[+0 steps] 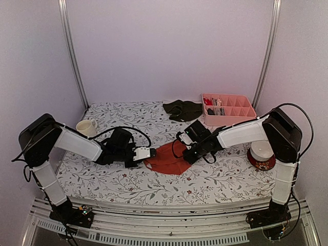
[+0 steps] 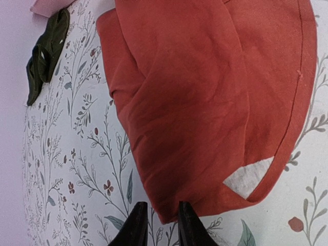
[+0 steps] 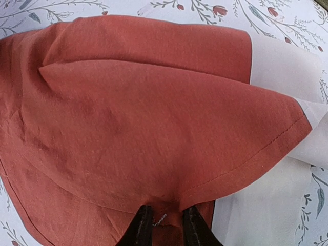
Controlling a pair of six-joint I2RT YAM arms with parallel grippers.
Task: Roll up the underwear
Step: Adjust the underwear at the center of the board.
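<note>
Two arms meet at mid-table over the flower-print tablecloth [image 1: 128, 182], both reaching low toward the same garment. The red underwear [image 1: 168, 160] lies between them on the tablecloth, loosely folded over on itself, with one soft fold ridge running across it. Left gripper [image 2: 160, 214] sits at the garment's left edge. Its fingers stand near together with a corner of the hem lying between the tips, but the cloth there looks flat and unpuckered, so I cannot tell whether they bite it. Right gripper [image 3: 165, 218] sits at the opposite edge. Its fingers stand a little apart around the hem, the cloth is gathered into a small pucker just above the tips, and a small sewn label shows between them, but it is still closing, not yet clamped on the red underwear. White cloth [image 3: 266, 205] shows beside and under the red on the right wrist view; I cannot tell whether it is lining or a separate piece. A small white triangle shows at the hem on the left wrist view. The dark olive underwear [image 1: 183, 109] lies crumpled at the back of the table, just left of the pink tray [image 1: 241, 120], whose contents are too small to tell. A cream mug [image 1: 86, 127] stands at back left. A white bowl on a round red plate stands near the right arm.
</note>
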